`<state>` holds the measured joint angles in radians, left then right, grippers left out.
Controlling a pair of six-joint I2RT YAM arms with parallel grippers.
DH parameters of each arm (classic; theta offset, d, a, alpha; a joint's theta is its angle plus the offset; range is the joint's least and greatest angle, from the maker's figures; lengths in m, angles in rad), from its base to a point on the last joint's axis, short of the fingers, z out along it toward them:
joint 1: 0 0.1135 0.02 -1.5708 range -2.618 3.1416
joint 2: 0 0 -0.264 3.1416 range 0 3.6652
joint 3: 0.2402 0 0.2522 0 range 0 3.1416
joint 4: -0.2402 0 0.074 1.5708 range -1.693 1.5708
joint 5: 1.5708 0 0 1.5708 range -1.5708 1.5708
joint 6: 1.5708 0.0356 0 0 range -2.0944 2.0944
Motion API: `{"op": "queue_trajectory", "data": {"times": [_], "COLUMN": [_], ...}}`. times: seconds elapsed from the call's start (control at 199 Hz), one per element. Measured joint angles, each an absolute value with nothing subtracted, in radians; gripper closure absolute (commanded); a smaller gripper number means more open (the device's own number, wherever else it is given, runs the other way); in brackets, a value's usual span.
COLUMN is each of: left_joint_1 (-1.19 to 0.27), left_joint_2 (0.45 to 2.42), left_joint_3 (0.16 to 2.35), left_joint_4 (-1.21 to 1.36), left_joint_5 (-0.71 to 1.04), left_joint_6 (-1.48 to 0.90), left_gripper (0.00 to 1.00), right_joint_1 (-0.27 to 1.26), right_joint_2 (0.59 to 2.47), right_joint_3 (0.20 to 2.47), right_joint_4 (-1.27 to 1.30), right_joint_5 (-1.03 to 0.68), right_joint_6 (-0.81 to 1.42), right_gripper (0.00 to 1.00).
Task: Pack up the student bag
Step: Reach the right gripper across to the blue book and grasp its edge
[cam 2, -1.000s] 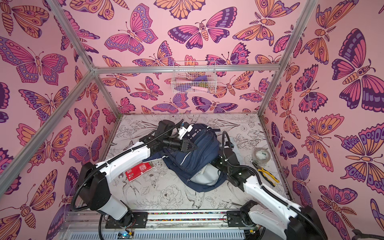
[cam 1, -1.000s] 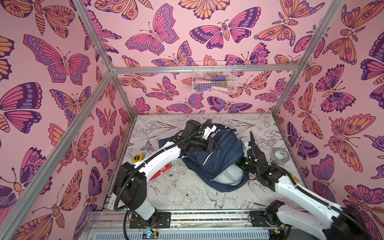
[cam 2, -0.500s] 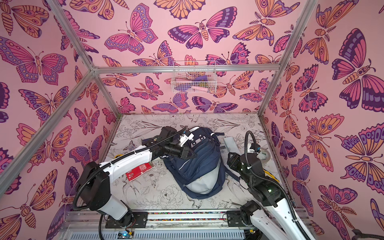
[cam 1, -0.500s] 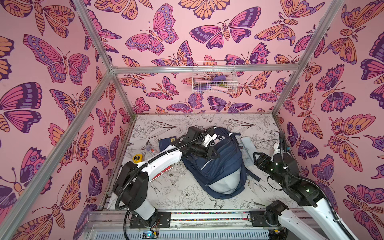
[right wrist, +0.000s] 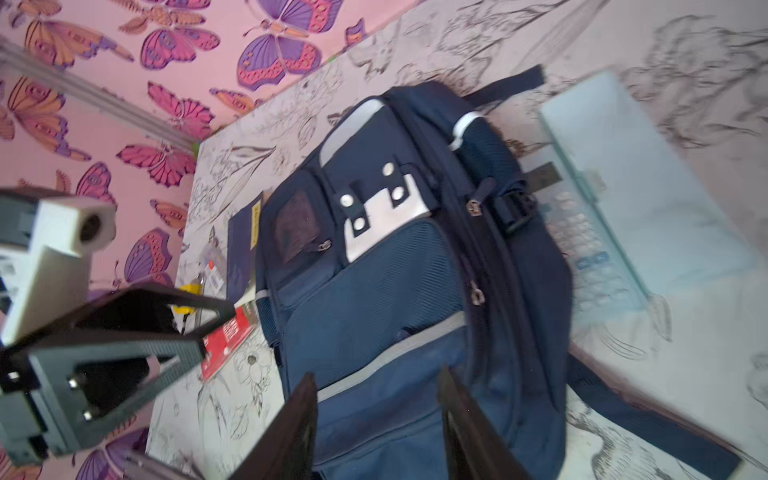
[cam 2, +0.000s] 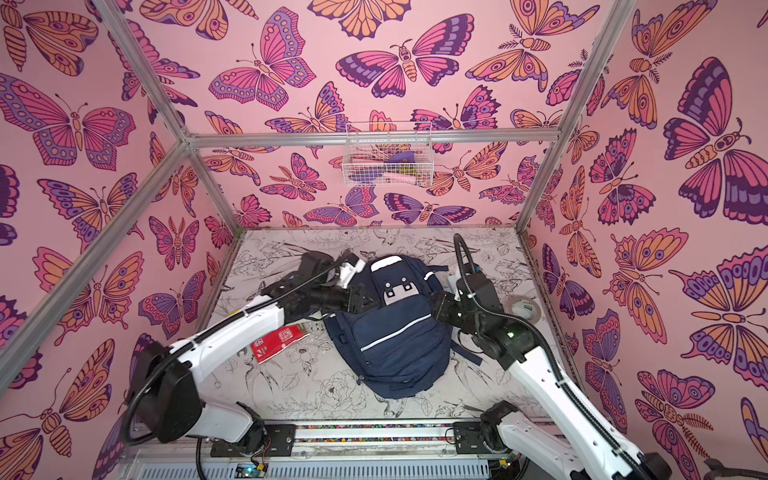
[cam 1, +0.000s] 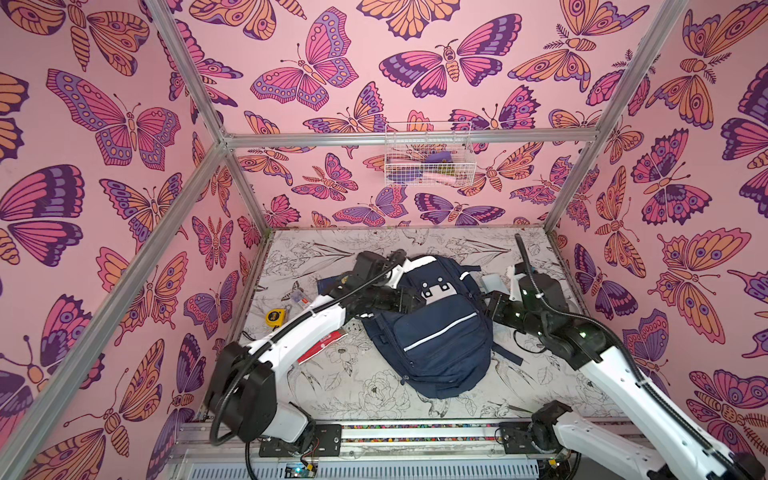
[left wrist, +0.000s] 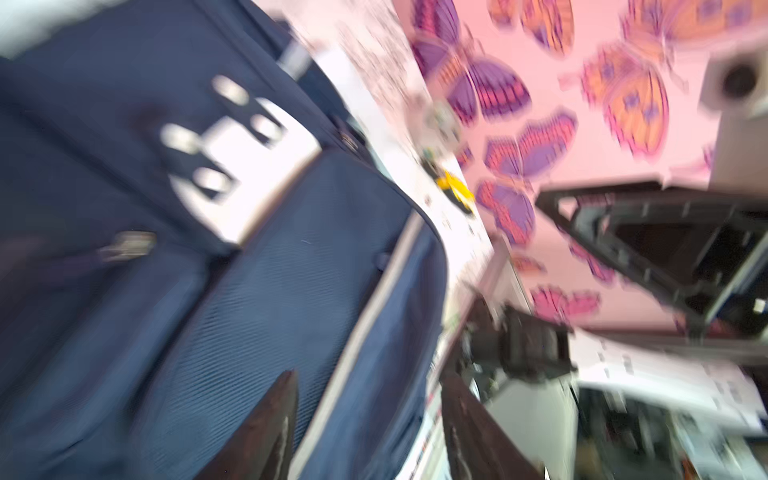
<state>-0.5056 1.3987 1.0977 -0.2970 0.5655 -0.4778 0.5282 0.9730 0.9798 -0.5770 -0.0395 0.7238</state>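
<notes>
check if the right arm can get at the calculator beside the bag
Probably yes. The calculator lies flat on the table right beside the student bag, close to the right gripper. The bag's side seems to overlap one edge; otherwise nothing covers it.

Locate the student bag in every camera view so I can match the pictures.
In a top view: the student bag lies flat, low and just right of centre.
In a top view: it lies flat, low and near the centre.
Left wrist: it fills the left half, blurred.
Right wrist: it fills the middle, front side up.
Shared landmark: its white patch with round studs.
</notes>
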Motion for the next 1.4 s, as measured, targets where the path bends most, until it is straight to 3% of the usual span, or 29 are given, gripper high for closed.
{"op": "queue_trajectory", "data": {"times": [0.185,0.436,0.597,0.642,0.687,1.133,1.404], "left_joint_1": [-0.209,0.082,0.120,0.126,0.132,0.139,0.151], "left_joint_2": [1.255,1.240,1.242,1.249,1.267,1.451,1.541], "left_joint_3": [0.944,0.684,0.675,0.678,0.686,0.791,0.805], "left_joint_4": [-0.310,-0.286,-0.266,-0.262,-0.261,-0.286,-0.266], "left_joint_5": [0.485,0.516,0.514,0.507,0.498,0.350,0.361], "left_joint_6": [-0.604,-0.767,-0.783,-0.783,-0.775,-0.720,-0.724], "left_gripper": [0.41,0.38,0.35,0.25,0.21,0.23,0.21], "right_joint_1": [0.665,0.813,0.858,0.866,0.872,0.881,0.881], "right_joint_2": [1.170,1.584,1.858,1.929,1.996,2.452,2.535], "right_joint_3": [1.099,1.371,1.590,1.661,1.729,2.192,2.232], "right_joint_4": [-0.489,-0.400,-0.404,-0.416,-0.427,-0.550,-0.619], "right_joint_5": [-0.106,-0.201,-0.263,-0.271,-0.286,-0.346,-0.337], "right_joint_6": [0.696,0.666,0.642,0.635,0.627,0.631,0.648], "right_gripper": [0.55,0.78,0.85,0.87,0.89,0.91,0.94]}}
